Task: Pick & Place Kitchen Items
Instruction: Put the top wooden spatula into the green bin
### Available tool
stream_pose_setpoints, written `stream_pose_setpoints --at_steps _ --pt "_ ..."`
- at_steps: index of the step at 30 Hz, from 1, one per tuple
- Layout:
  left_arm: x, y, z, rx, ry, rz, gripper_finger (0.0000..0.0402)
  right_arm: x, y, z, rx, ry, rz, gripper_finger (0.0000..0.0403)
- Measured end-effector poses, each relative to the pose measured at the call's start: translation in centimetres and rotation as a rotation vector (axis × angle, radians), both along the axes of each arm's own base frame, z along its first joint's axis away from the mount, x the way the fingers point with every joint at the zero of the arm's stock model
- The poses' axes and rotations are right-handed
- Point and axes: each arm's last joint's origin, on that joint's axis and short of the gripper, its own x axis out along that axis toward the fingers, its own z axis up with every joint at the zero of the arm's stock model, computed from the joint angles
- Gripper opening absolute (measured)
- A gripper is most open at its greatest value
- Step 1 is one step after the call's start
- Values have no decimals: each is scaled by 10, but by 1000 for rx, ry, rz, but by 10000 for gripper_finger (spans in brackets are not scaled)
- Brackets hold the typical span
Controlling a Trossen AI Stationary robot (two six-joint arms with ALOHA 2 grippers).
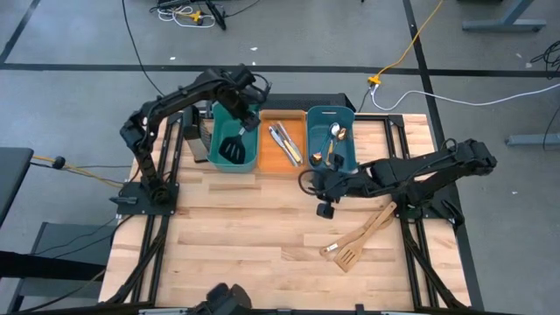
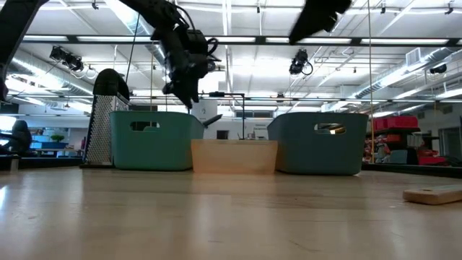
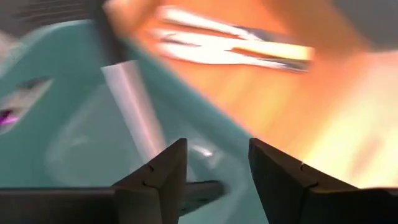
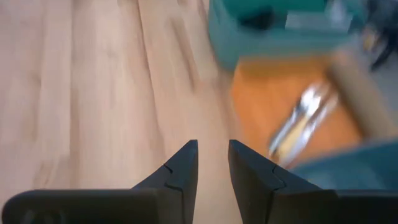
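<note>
two wooden spatulas (image 1: 359, 238) on plank table (image 1: 236, 236).

Blurred past telling: cutlery in the orange bin (image 3: 348, 124). Cut off at the edge: a wooden spatula (image 2: 437, 194).
</note>
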Motion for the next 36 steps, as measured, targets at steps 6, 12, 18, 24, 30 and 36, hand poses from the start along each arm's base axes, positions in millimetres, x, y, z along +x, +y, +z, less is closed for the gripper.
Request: stream_pose_setpoints --at_steps 6,12,18,24,30,36 --pt "21 -22 3 -101 -157 -202 176 -18 2 -14 187 211 -59 98" --pt "45 -55 5 -103 -205 -349 176 -28 18 -24 299 302 -53 98" --pt "66 -98 5 -107 -203 -493 177 -44 37 -54 338 400 -77 98" --pt "82 -147 5 -62 -162 -611 177 -62 48 -84 402 517 -132 98" --pt "91 -190 4 -13 -129 -698 177 -83 51 -105 402 684 -163 98" --pt "96 -223 5 0 -142 -742 177 -103 47 -116 307 832 -186 98"
